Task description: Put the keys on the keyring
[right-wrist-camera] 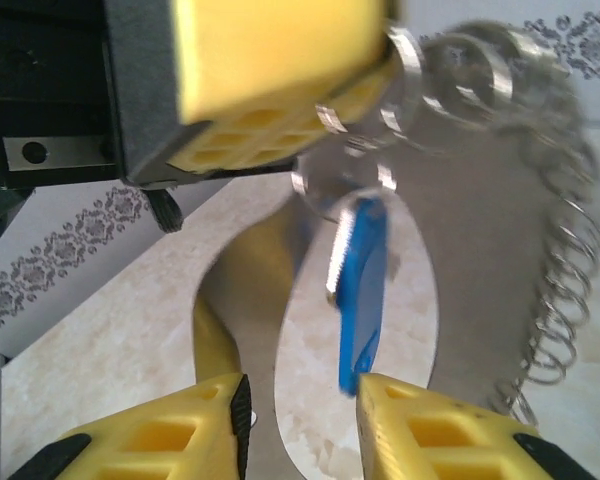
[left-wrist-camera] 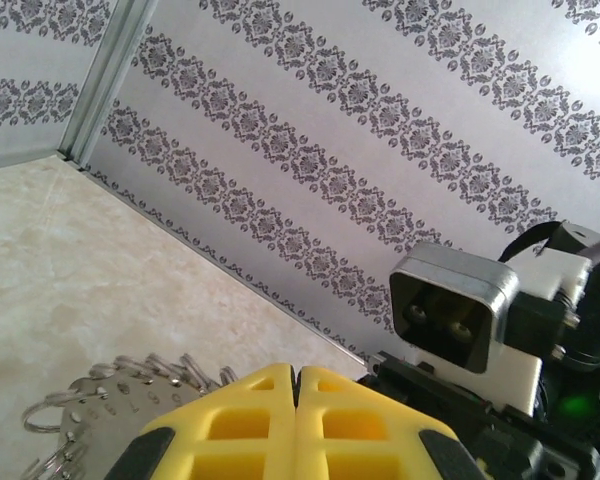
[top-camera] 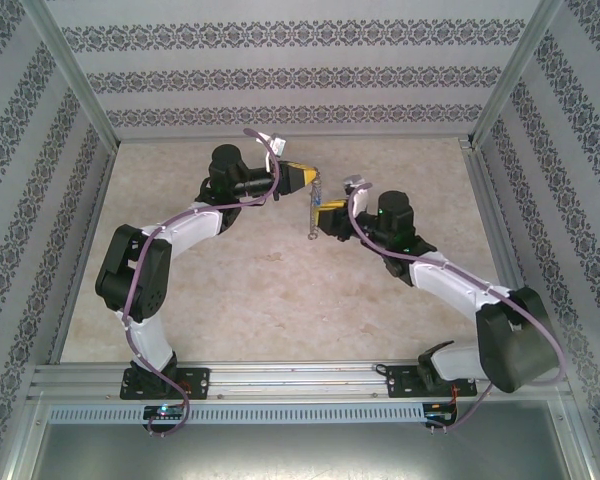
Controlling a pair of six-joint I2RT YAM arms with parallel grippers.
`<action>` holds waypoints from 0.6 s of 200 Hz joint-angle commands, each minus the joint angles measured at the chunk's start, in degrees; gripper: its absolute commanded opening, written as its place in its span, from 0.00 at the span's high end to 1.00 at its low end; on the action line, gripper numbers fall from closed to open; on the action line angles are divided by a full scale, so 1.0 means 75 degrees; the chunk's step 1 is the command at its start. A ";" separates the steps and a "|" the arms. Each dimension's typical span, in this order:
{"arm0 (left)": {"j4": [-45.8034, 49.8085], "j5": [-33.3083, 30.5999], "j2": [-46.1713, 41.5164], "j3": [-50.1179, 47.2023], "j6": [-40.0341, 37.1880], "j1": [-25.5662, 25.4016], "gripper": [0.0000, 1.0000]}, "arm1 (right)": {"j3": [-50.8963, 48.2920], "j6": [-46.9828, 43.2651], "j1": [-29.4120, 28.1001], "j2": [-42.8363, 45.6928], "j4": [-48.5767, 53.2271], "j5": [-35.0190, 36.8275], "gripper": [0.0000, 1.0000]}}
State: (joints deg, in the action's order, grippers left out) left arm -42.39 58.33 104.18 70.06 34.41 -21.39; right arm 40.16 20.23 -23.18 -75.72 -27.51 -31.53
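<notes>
- The table (top-camera: 280, 300) is a pale beige slab with a faint marbled mottling and a soft sheen.
- Walls (top-camera: 280, 75) papered in grey ornamental bands close it in on the left, far and right sides, meeting the slab along its edges.
- Aluminium posts (top-camera: 72, 75) rise from the two far corners.
- Aluminium rails (top-camera: 300, 375) run across the full width of the near edge.
- The left arm base (top-camera: 160, 381) and the right arm base (top-camera: 420, 378) sit on dark plates bolted to those rails, well apart.
- A slotted grey strip (top-camera: 300, 412) lies just in front of the rails.
- Soft arm shadows fall on the slab.
</notes>
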 commanded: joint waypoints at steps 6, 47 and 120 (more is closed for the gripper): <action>-0.0340 -0.0017 -0.0333 -0.0078 -0.0212 -0.0064 1.00 | -0.0137 0.0495 0.0300 0.0598 -0.0328 -0.0354 0.63; -0.0535 -0.0110 -0.0350 -0.0199 -0.0113 -0.0066 1.00 | 0.0118 0.1903 0.0643 0.0468 -0.0989 -0.0229 0.56; -0.1023 -0.0559 -0.0426 -0.0547 0.0199 -0.0071 1.00 | 0.0489 0.4476 0.0799 -0.0885 -0.3748 -0.0216 0.58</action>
State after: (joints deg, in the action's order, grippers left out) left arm -43.51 55.81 104.07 66.76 34.79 -21.39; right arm 41.98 44.03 -18.09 -78.91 -42.54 -32.42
